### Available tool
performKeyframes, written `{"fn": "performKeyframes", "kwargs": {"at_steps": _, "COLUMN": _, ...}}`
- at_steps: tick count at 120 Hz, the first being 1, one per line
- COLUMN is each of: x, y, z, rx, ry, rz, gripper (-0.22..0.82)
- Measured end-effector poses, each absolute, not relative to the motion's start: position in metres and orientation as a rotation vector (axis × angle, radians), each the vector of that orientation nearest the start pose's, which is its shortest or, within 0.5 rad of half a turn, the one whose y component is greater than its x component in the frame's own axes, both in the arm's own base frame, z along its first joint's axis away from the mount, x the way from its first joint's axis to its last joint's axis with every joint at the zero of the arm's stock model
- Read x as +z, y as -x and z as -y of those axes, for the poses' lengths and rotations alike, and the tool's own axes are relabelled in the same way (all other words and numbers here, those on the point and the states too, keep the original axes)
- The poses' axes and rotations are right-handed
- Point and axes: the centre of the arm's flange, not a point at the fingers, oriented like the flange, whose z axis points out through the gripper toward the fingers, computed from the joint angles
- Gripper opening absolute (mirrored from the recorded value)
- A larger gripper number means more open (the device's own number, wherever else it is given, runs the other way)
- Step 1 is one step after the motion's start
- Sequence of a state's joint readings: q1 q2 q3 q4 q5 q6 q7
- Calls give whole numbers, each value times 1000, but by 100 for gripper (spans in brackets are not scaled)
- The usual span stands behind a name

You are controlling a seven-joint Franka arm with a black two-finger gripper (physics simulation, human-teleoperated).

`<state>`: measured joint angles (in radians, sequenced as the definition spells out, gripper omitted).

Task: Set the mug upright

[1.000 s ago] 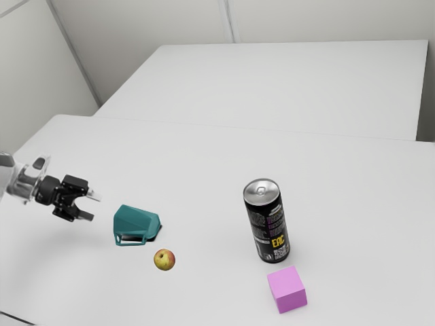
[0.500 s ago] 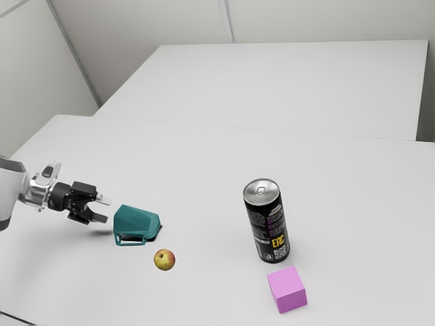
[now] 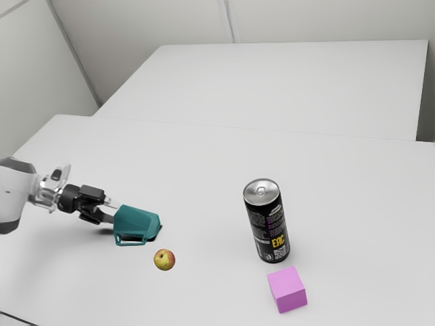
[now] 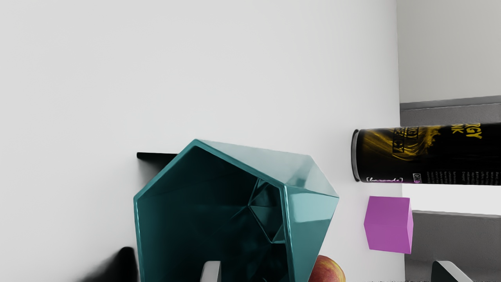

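Note:
The teal faceted mug (image 3: 137,224) lies on its side on the table, its handle toward the bottom of the exterior view. My gripper (image 3: 114,211) is at the mug's end on the exterior view's left. In the wrist view the mug's open mouth (image 4: 211,203) faces my hand, and the gripper (image 4: 328,270) stands open: one fingertip (image 4: 211,270) shows in front of the mouth, the other stands well to the side beyond the mug's wall. Whether either finger touches the mug cannot be told.
A red-yellow apple (image 3: 164,259) rests close beside the mug. Farther toward the exterior view's right stand a tall black can (image 3: 267,221) and a pink cube (image 3: 287,289) on the white table (image 3: 190,163).
My gripper has moved toward the exterior view's right, closing the gap to the mug. Mug, apple, can and cube have stayed where they were.

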<state>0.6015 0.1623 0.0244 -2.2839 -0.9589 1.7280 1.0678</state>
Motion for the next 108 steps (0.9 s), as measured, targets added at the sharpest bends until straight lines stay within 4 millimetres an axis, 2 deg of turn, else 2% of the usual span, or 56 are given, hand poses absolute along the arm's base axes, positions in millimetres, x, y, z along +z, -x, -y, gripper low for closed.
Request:
{"fn": "performKeyframes", "kwargs": {"at_steps": 63, "x": 270, "y": -434, "z": -186, "rx": 191, "ry": -2075, "rz": -11, "gripper": 56}}
{"fn": "performKeyframes", "kwargs": {"at_steps": 108, "x": 270, "y": -436, "z": -180, "rx": 188, "ry": -2068, "rz": 10, "gripper": 16}}
